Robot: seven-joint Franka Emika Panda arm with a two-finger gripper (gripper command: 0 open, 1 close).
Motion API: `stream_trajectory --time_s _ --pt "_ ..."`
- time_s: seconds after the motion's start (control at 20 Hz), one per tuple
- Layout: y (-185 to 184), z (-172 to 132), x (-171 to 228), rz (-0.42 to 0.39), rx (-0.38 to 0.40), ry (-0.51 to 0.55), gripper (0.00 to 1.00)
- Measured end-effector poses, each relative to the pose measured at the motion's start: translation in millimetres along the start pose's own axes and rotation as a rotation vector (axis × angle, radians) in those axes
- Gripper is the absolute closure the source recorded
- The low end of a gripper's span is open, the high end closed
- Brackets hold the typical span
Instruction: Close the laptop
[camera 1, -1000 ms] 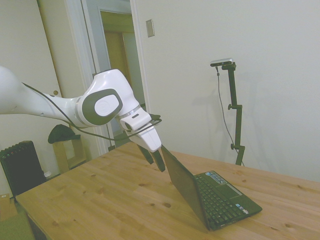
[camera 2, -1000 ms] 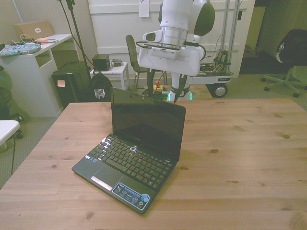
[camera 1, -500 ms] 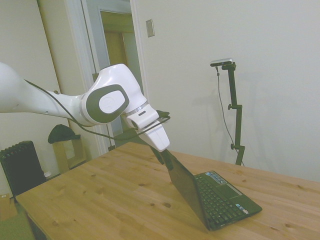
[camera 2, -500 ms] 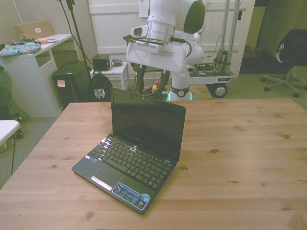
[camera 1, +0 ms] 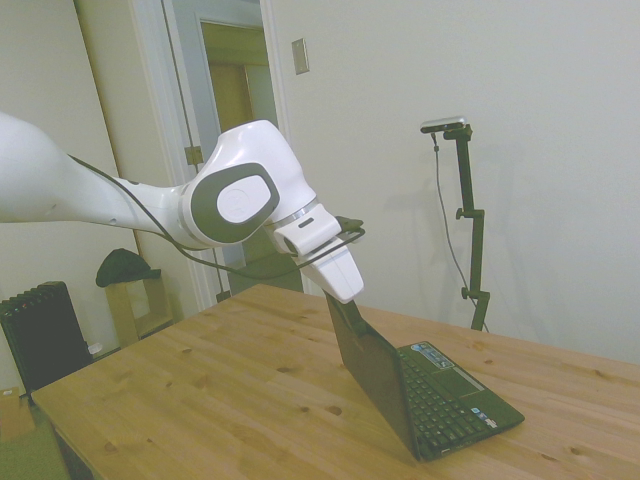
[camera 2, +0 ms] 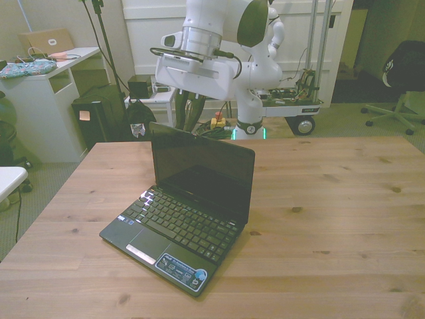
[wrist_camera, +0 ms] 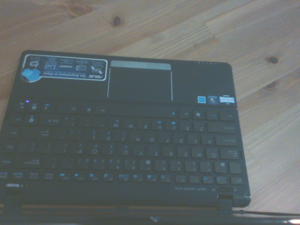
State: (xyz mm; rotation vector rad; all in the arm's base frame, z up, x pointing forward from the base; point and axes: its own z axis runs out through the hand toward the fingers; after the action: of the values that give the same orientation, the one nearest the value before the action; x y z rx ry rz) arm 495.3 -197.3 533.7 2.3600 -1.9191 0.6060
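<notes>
The small black laptop stands open on the wooden table, screen facing the table's near edge in the front view. In the side view its lid leans back away from the keyboard. My gripper sits right behind the lid's top edge, and its dark fingers stand apart, holding nothing. From the side, the gripper meets the lid's upper corner, its fingertips merging with the dark lid. The wrist view looks down on the laptop's keyboard, touchpad and stickers.
Bare tabletop lies on the front view's right and in front of the laptop. Beyond the table are a white desk, a black bag, a wheeled cart and an office chair.
The gripper has moved forward and toward the front view's left, from behind the lid to its top edge. The lid has tipped slightly more upright.
</notes>
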Motion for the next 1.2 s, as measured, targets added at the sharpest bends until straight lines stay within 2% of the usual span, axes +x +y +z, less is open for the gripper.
stream_trajectory --time_s 0.25,0.45,0.8,1.2 --pt "8.8 14.8 32.2 0.032 -0.026 0.01 1.0" --pt "6.4 38.7 59.8 0.039 -0.048 0.025 1.0" --pt "-16.9 81.2 91.5 0.038 -0.075 0.043 1.0" --pt "-47.1 124.4 110.4 0.037 -0.083 0.045 1.0"
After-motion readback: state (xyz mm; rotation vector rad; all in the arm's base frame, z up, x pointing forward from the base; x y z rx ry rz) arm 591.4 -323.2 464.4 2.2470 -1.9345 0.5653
